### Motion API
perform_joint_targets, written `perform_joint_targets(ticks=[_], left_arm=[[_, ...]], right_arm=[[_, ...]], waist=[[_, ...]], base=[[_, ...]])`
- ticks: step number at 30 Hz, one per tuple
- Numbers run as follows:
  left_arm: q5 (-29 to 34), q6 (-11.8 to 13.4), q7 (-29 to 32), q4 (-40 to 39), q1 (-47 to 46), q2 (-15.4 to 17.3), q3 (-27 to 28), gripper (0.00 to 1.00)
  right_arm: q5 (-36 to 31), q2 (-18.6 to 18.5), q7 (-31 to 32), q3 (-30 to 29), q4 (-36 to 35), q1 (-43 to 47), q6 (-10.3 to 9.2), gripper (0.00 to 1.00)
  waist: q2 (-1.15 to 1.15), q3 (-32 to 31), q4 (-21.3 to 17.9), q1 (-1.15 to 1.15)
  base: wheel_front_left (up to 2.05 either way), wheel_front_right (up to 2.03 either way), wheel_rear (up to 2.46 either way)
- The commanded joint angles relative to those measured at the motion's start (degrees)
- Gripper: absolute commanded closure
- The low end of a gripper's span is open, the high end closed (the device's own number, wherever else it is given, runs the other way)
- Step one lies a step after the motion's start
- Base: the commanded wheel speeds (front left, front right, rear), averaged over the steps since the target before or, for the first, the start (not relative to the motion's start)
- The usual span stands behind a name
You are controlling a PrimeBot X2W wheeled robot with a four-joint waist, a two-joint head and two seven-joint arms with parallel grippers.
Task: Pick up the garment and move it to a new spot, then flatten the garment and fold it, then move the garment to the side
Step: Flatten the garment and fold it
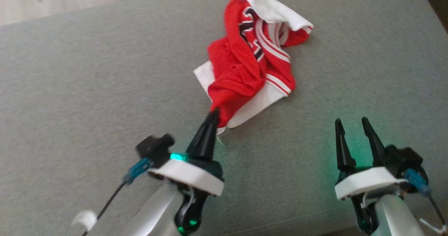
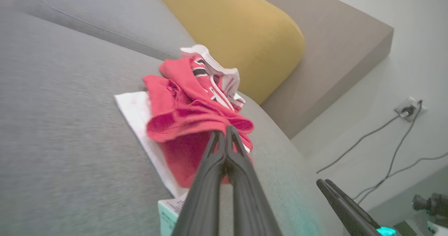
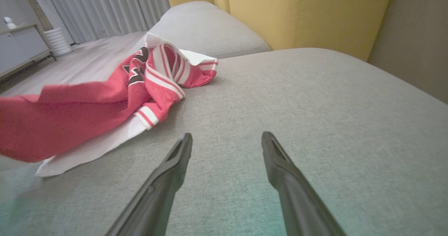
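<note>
Garment (image 1: pixel 245 68) on cushion (image 1: pixel 87 89), near edge in left jaws

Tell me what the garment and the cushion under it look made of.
Garment: thin, soft cloth, likely a synthetic jersey; it crumples in loose folds, matte red with white trim. Cushion: grey woven upholstery, matte; a fine flecked weave shows.

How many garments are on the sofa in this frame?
1. A crumpled red-and-white garment lies on the grey sofa seat, its near edge pinched in the left gripper. The white parts look like the same piece, though folds could hide another.
</note>
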Motion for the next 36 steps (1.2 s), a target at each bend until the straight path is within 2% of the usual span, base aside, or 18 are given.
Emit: perform_joint_targets(ticks=[1,5,8,12,18,19,20,21,25,29,36], left_arm=[[0.95,-0.34,-0.29,-3.07,1.61,0.06,3.25,1.0],[2.59,-0.34,-0.29,-8.99,6.38,0.05,12.66,1.0],[3.52,-0.34,-0.29,-9.56,8.95,0.05,18.31,1.0],[6.27,-0.34,-0.29,-6.71,9.73,0.05,24.5,1.0],[11.93,-0.34,-0.29,1.06,7.64,0.58,31.85,1.0],[12.98,-0.34,-0.29,3.06,7.2,0.93,32.97,0.82],[14.27,-0.34,-0.29,5.08,6.7,1.26,33.82,0.47],[15.42,-0.34,-0.29,6.33,6.16,1.31,35.01,0.0],[19.84,-0.34,-0.29,9.59,6.04,0.84,38.58,0.0],[21.73,-0.34,-0.29,9.18,7.73,0.21,38.32,0.0],[16.44,-0.34,-0.29,7.0,10.32,0.06,32.85,0.0]], right_arm=[[-0.01,-0.2,-0.23,1.05,-1.11,0.73,0.2,0.0],[0.04,-0.19,-0.23,1.45,0.03,1.79,0.2,0.0],[0.38,-0.19,-0.23,2.36,0.55,2.04,0.2,0.0],[0.9,-0.19,-0.23,4.06,1.04,1.86,0.2,0.0],[1.13,-0.19,-0.23,6.21,1.78,1.09,0.2,0.0],[1.15,-0.19,-0.23,6.53,1.86,0.91,0.2,0.0],[1.28,-0.19,-0.23,6.94,2.08,0.81,0.2,0.0],[1.43,-0.19,-0.23,7.42,2.3,0.71,0.2,0.0],[1.88,-0.19,-0.23,9.52,3.07,0.15,0.2,0.0],[2.74,-0.19,-0.23,11.66,4.11,-1.17,0.2,0.0],[0.48,-0.19,-0.23,13.81,9.77,-5.23,0.2,0.0]], waist=[[0.0,-2.3,2.82,-0.01],[0.0,-5.0,7.01,-0.01],[0.0,-6.54,9.74,-0.01],[0.0,-7.44,11.76,-0.01],[0.0,-6.79,12.55,-0.01],[0.0,-6.58,12.57,-0.01],[0.0,-6.45,12.59,-0.01],[0.0,-6.19,12.64,-0.01],[0.0,-5.51,13.44,-0.01],[0.0,-4.62,15.16,-0.01],[0.0,-3.82,19.21,-0.01]], base=[[0.0,0.0,0.0],[0.0,0.0,0.0],[0.0,0.0,0.0],[0.0,0.0,0.0],[0.0,0.0,0.0],[0.0,0.0,0.0],[0.0,0.0,0.0],[0.0,0.0,0.0],[0.0,0.0,0.0],[0.0,0.0,0.0],[0.0,0.0,0.0]])
